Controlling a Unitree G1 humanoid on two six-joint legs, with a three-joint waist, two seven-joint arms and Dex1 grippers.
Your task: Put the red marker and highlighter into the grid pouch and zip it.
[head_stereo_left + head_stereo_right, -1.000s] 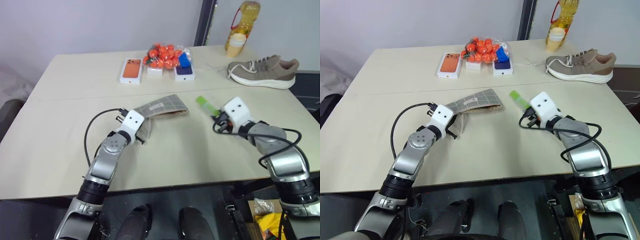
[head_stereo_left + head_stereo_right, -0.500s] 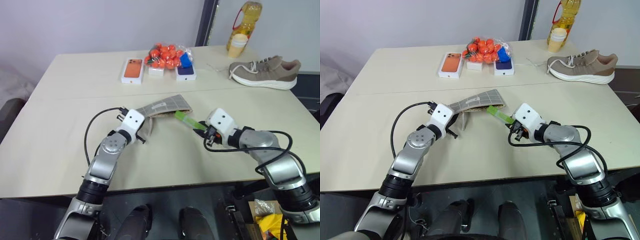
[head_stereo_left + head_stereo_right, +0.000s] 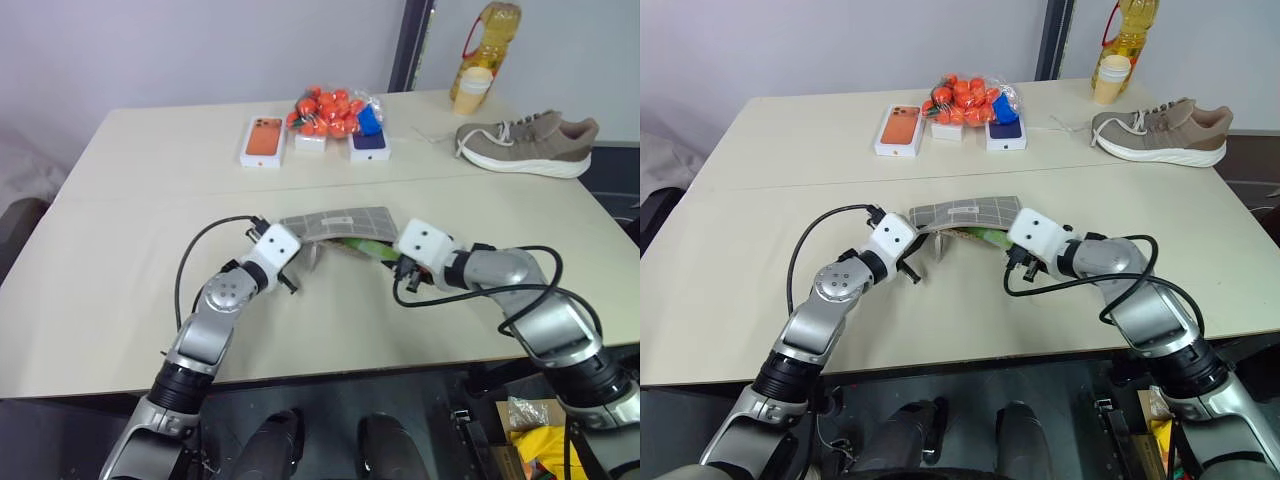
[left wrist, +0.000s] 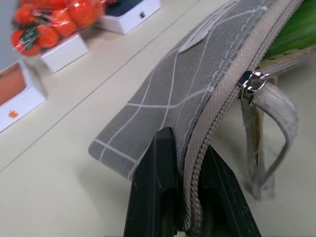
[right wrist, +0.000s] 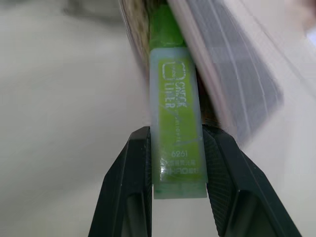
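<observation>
While one highlighter (image 5: 176, 143) enters one grid pouch (image 3: 340, 222)

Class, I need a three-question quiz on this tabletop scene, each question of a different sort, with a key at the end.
1. True or false: the right gripper is shut on the highlighter.
2. Multiple choice: the left gripper pinches A) the shoe, B) the grid pouch's zipper edge, C) the bag of orange fruit.
3. Fill in: the highlighter's front end is going into the pouch's open ____.

Key: 1 true. 2 B. 3 mouth.
</observation>
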